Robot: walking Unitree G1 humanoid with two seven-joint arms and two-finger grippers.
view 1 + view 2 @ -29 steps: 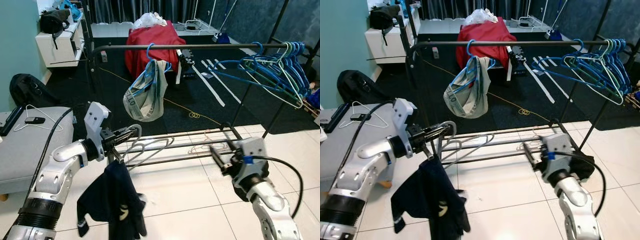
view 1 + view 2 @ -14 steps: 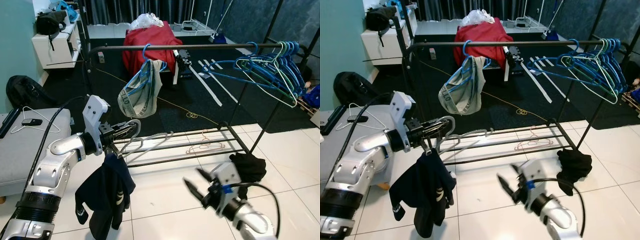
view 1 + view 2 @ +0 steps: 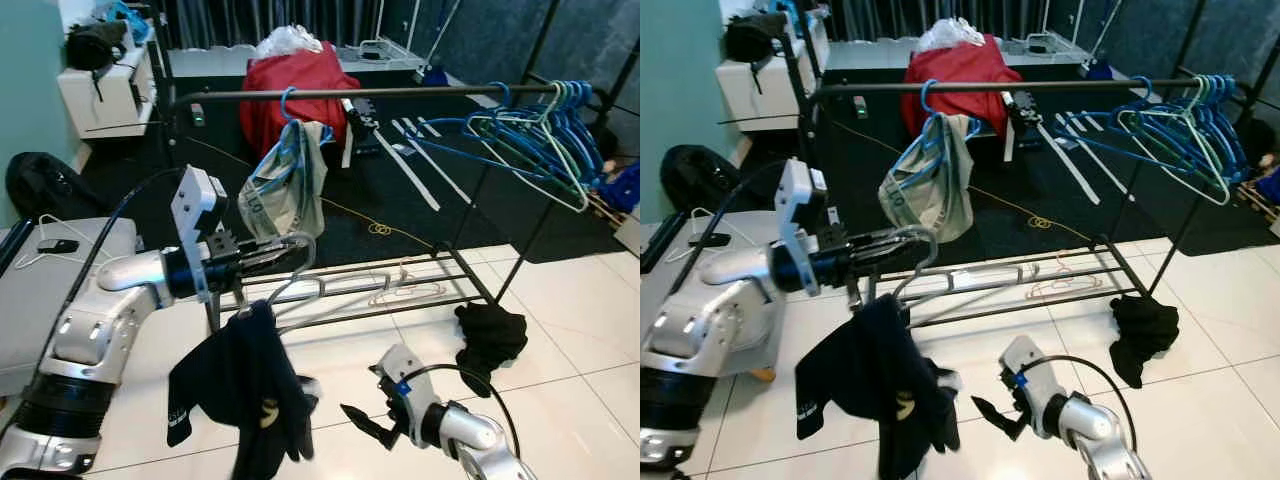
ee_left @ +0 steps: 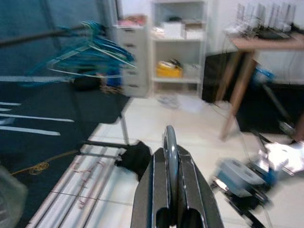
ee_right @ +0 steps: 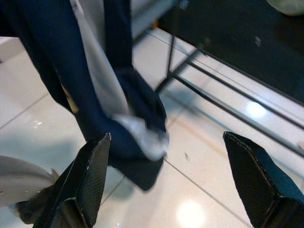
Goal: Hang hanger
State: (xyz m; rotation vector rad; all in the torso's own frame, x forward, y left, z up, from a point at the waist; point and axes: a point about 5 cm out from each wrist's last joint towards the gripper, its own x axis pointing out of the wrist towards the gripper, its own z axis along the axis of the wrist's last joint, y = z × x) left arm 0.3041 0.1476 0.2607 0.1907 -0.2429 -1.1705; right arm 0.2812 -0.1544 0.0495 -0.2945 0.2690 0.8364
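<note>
My left gripper (image 3: 272, 254) is shut on the hook of a grey hanger (image 3: 305, 298); in the left wrist view the hook (image 4: 170, 142) stands pinched between the fingers. A dark navy garment (image 3: 245, 385) hangs from that hanger. The hanger is held below and in front of the black rail (image 3: 400, 92) of the clothes rack. My right gripper (image 3: 364, 424) is low, at the height of the hanging garment, open and holding nothing. In the right wrist view its fingers (image 5: 90, 175) stand wide apart, and the navy garment (image 5: 114, 95) hangs in front of them.
On the rail hang a blue hanger with a grey-beige garment (image 3: 285, 185) and, at the right end, several blue hangers (image 3: 540, 135). A black cloth (image 3: 490, 335) lies by the rack's foot. A grey bed (image 3: 40, 290) is at the left, a red bundle (image 3: 295, 85) behind.
My right arm has dropped from beside the rack base to the height of the hanging garment. My left gripper has brought the hanger and garment slightly up and forward. The camera has shifted.
</note>
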